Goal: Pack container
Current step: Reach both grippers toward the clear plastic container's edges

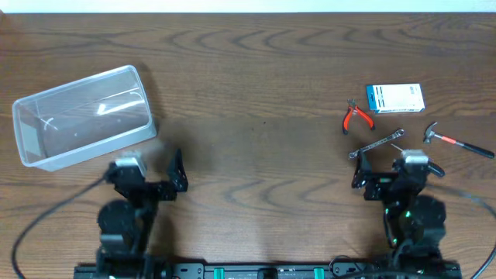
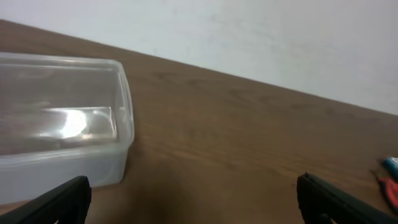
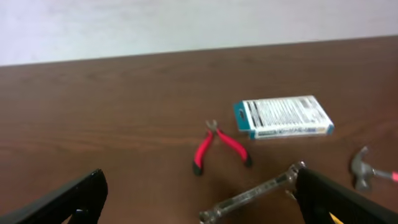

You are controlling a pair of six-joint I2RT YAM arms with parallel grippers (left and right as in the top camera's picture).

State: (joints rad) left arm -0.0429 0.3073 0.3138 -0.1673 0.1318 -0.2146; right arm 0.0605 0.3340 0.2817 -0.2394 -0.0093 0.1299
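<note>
The clear plastic container [image 1: 81,116] lies at the far left of the table, empty; it also shows in the left wrist view [image 2: 62,124]. Red-handled pliers [image 1: 356,117], a silver wrench [image 1: 377,144] and a small hammer [image 1: 453,141] lie at the right. The right wrist view shows the pliers [image 3: 219,147], the wrench [image 3: 255,194] and the hammer head [image 3: 362,167]. My left gripper [image 1: 159,172] is open and empty, in front of the container. My right gripper [image 1: 395,174] is open and empty, just in front of the wrench.
A small blue-and-white cardboard box [image 1: 395,98] lies behind the tools, also in the right wrist view [image 3: 283,116]. Bare wooden table [image 1: 256,116] lies between the container and the tools. A white wall runs behind the table's far edge.
</note>
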